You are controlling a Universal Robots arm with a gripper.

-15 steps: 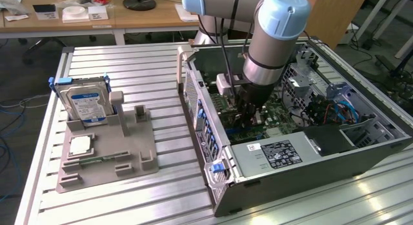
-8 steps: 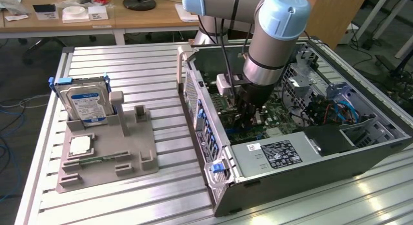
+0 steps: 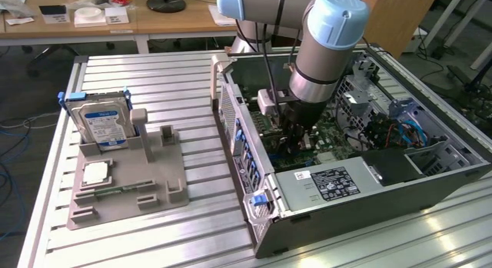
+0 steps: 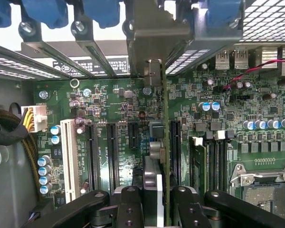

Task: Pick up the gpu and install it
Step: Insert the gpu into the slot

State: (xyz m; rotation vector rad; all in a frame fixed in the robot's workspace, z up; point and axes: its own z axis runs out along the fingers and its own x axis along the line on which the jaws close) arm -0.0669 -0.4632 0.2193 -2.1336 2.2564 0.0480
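Tool point(image 4: 154, 202) clenched on gpu point(image 4: 164, 142) | edge-on over motherboard point(image 4: 109, 104) slots | hard drive point(image 3: 103, 121) well apart

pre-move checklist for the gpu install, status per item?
1. gpu in gripper: ok, the card stands edge-on between the fingers.
2. Arm inside the open computer case: ok, the gripper is down over the motherboard.
3. Card bracket at the rear slot frame: ok, it reaches up to the frame.
4. Card edge fully seated in a slot: cannot tell, the contact is hidden.
5. Neighbouring black expansion slots free: ok, nothing plugged in them.
6. Hard drive out of the way: ok, upright in its holder outside the case.
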